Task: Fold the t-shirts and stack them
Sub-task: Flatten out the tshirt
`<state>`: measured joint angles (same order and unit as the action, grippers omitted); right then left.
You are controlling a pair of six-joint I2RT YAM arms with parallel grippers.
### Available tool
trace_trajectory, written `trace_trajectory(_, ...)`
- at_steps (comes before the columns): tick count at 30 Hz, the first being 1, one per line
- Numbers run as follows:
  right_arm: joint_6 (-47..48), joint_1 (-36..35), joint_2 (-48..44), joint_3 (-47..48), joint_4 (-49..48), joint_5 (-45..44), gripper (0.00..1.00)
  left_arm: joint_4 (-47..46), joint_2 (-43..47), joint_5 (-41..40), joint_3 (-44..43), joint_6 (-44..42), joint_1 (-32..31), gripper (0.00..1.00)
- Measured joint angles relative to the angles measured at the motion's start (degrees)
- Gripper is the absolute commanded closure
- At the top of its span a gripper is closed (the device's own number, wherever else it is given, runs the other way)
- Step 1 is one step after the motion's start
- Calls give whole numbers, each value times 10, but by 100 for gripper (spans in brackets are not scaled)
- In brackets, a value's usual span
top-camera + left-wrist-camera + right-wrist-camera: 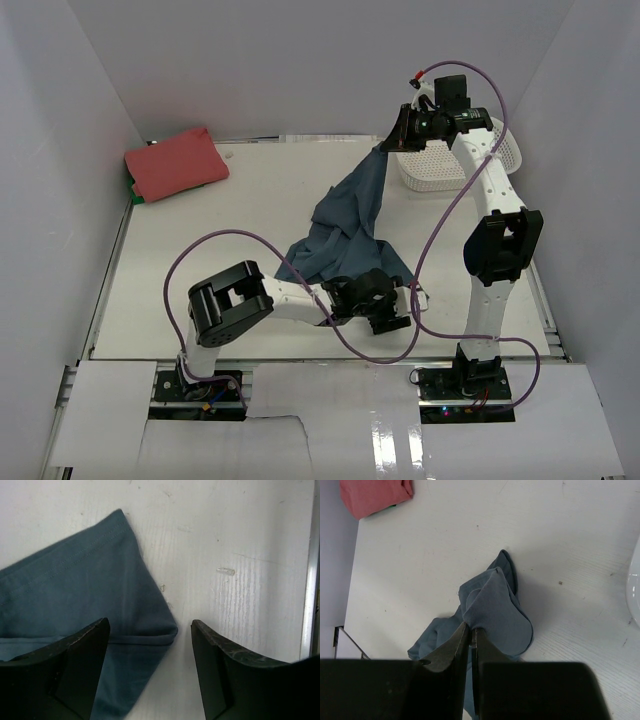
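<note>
The dark teal-blue t-shirt [350,215] hangs from my right gripper [392,142], which is shut on its top edge and holds it up beside the basket; its lower part trails on the table. In the right wrist view the cloth [495,610] is pinched between the closed fingers of my right gripper [471,629]. My left gripper [392,318] is open low over the table at the shirt's near corner [90,610]; in the left wrist view my left gripper [150,630] straddles that corner without gripping. The coral-red t-shirt [175,163] lies folded at the far left and shows in the right wrist view [372,495].
A white lattice basket [445,165] stands at the far right, under my right arm. Something green [136,196] peeks out from under the red shirt. Grey walls enclose the table on three sides. A purple cable [200,255] loops above the left arm.
</note>
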<state>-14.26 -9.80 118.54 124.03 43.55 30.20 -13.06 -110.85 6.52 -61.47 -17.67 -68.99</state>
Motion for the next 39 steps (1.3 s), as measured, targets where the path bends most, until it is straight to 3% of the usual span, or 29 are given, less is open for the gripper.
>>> trace_trajectory(7, 2, 0, 0, 0, 0, 0, 92, -2, -16, 4, -4, 15, 12, 33)
trace_trajectory(11, 3, 0, 0, 0, 0, 0, 92, -1, -24, -9, -15, 21, 14, 54)
trace_trajectory(14, 4, 0, 0, 0, 0, 0, 92, 14, -32, -35, -31, 30, 16, 81)
trace_trajectory(18, 8, 0, 0, 0, 1, -4, 92, 69, -33, -72, -62, 56, 18, 97)
trace_trajectory(23, 6, 10, -3, -5, 2, -28, 92, 140, 27, -76, -38, 100, 22, 95)
trace_trajectory(30, -8, 37, -4, -12, 5, -81, 92, 247, 329, -44, 17, 172, 24, 80)
trace_trajectory(34, -19, 43, -5, -19, 3, -107, 92, 315, 470, -96, 11, 208, 24, 75)
trace_trajectory(39, -34, 43, -17, -60, -2, -133, 92, 398, 529, -184, 14, 240, 26, 76)
